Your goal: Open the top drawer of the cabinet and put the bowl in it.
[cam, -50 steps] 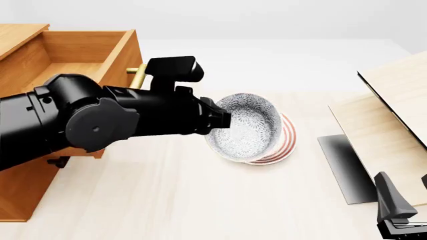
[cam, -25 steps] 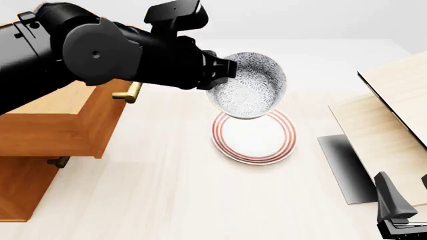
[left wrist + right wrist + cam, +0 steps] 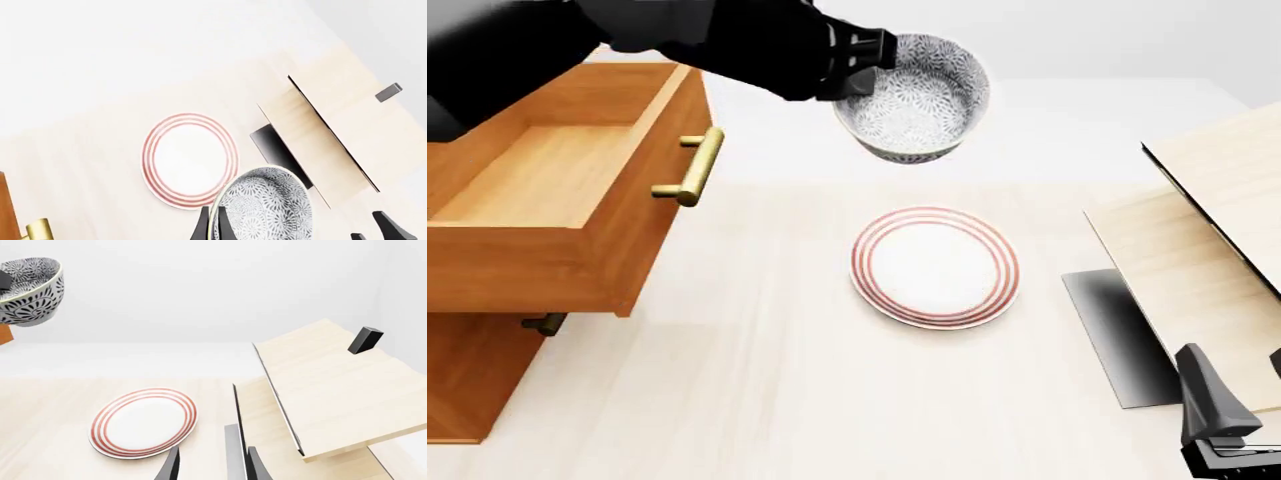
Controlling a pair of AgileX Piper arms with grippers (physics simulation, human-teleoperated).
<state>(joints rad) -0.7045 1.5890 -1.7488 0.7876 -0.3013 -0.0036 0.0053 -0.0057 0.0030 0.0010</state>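
- the carrying step was judged to be in hand: the top drawer [image 3: 547,190] of the cabinet [image 3: 481,370] was seen pulled out with its floor bare, and the bowl [image 3: 912,97] was held aloft.
- the bowl was clamped at its rim by the left gripper [image 3: 861,62], one finger seen inside the rim and one outside in the left wrist view; it hung in the air, well above the desk [image 3: 761,380], up and back from the red-ringed plate [image 3: 934,266] and off to the right of the drawer's brass handle [image 3: 694,168].
- the right gripper [image 3: 210,465] was parked low by the pale wood structure [image 3: 1214,250]; its jaws were seen spread apart, with nothing between them.
- the next move was judged to call for a sideways carry to the left, over the drawer's front edge and handle, then a lowering into the box and a release.
- the drawer's front wall and handle stood between bowl and cavity; the bowl's height looked enough for these to be cleared.
- the drawer's interior looked wide against the bowl, so room for placing was judged ample; the side walls were the edges to be minded during descent.
- open desk was seen around the plate, with nothing in the carry path.
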